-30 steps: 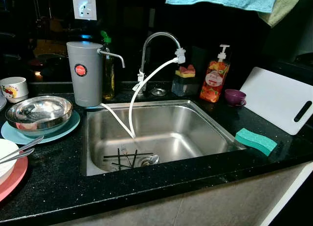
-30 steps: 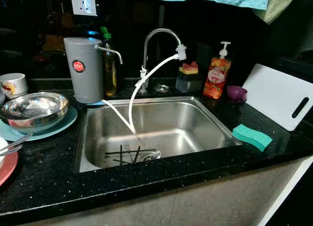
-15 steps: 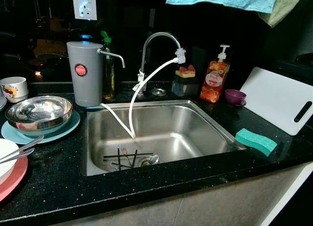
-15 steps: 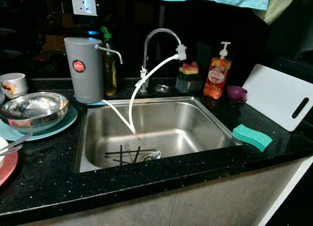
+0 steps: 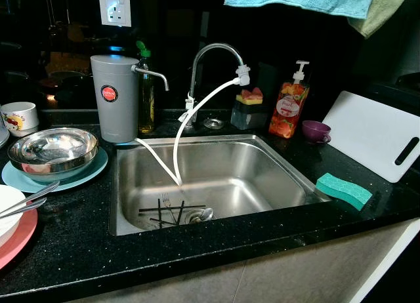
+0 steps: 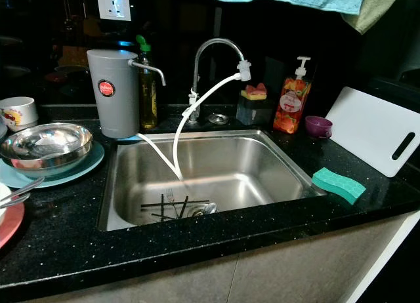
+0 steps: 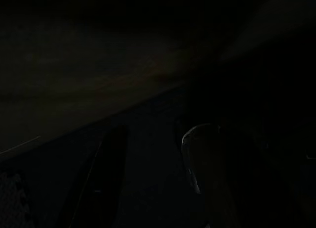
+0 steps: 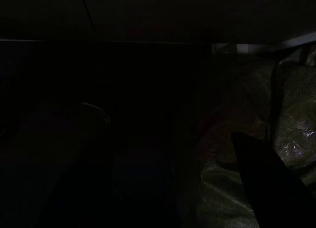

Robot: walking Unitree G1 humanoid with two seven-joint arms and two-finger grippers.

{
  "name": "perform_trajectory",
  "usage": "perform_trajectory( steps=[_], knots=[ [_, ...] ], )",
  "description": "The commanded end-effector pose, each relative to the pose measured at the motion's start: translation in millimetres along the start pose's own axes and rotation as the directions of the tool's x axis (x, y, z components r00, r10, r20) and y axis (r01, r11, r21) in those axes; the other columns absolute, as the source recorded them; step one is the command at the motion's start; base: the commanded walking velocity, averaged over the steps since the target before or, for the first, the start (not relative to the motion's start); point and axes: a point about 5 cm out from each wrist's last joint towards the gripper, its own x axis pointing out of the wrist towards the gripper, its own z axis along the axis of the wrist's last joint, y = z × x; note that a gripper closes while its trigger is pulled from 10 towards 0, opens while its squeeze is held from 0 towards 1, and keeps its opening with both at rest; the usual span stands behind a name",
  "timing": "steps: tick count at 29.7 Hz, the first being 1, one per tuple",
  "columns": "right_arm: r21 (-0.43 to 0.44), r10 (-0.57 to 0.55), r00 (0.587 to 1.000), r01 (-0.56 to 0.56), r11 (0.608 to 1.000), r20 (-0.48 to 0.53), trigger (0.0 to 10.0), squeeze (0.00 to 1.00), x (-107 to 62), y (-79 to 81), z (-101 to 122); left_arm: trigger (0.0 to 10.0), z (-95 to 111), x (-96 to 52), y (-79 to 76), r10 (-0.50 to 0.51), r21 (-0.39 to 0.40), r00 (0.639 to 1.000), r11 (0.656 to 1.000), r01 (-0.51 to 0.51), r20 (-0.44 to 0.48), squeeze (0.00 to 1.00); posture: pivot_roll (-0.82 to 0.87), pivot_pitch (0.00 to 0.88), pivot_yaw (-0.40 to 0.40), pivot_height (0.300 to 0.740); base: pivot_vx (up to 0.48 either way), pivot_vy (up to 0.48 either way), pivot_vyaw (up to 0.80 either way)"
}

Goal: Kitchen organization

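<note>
Stainless sink (image 5: 289,168) set in black counter (image 5: 79,241), fork (image 5: 167,202) and spoon (image 5: 203,214) lying at its drain beside dark sticks. Steel bowl (image 5: 52,151) stacked on teal plate (image 5: 92,168) to the left; green sponge (image 5: 343,189) and white cutting board (image 5: 374,142) to the right. Both arms hanging idle in shade; finger state of either gripper impossible to tell. Best begun with the sink cutlery: approach from above, clear of the white hose (image 5: 197,106).

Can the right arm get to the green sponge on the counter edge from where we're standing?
Probably yes. The green sponge lies alone on the counter at the sink's right front corner, on the right arm's side, with nothing on or beside it. The white cutting board leans behind it, apart.
</note>
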Motion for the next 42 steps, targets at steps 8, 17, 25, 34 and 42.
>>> perform_trajectory(
  steps=[8, 17, 25, 34, 42],
  knots=[
    [-0.007, -0.017, 1.0, 0.017, 1.0, -0.011, 10.0, 0.0, -1.1, -5.7, -3.4, 10.0, -8.5, -1.7, -7.3, -0.021, 0.0, 0.999, 1.0, 0.021, -0.034, 0.0, 0.11, 0.0, -0.132, 0.74, 0.0, 0.0, 0.0],
    [0.002, -0.026, 0.999, 0.026, 1.0, -0.021, 10.0, 0.0, -2.2, -9.0, -7.2, 10.0, -9.9, -2.0, -9.8, -0.022, -0.005, 0.999, 1.0, 0.022, -0.037, 0.0, 0.11, 0.0, -0.134, 0.74, 0.0, 0.0, 0.0],
    [0.015, -0.02, 1.0, 0.021, 1.0, -0.024, 10.0, 0.0, -2.6, -5.1, -10.1, 10.0, -11.4, -2.6, -8.2, -0.028, 0.011, 0.999, 1.0, 0.029, -0.043, 0.0, 0.09, 0.0, -0.119, 0.74, 0.0, 0.0, 0.0],
    [0.019, -0.025, 0.999, 0.026, 0.999, -0.043, 10.0, 0.0, -3.7, -3.7, -15.9, 10.0, -9.7, -2.2, -5.9, -0.027, 0.017, 0.999, 0.999, 0.028, -0.039, 0.0, 0.1, 0.0, -0.112, 0.74, 0.0, 0.0, 0.0],
    [0.019, -0.02, 0.999, 0.021, 1.0, -0.036, 10.0, 0.0, -3.6, -3.4, -15.0, 10.0, -17.8, -4.9, -4.3, -0.022, 0.013, 0.998, 1.0, 0.023, -0.063, 0.0, 0.1, 0.002, -0.115, 0.74, 0.0, 0.0, 0.0]
  ],
)
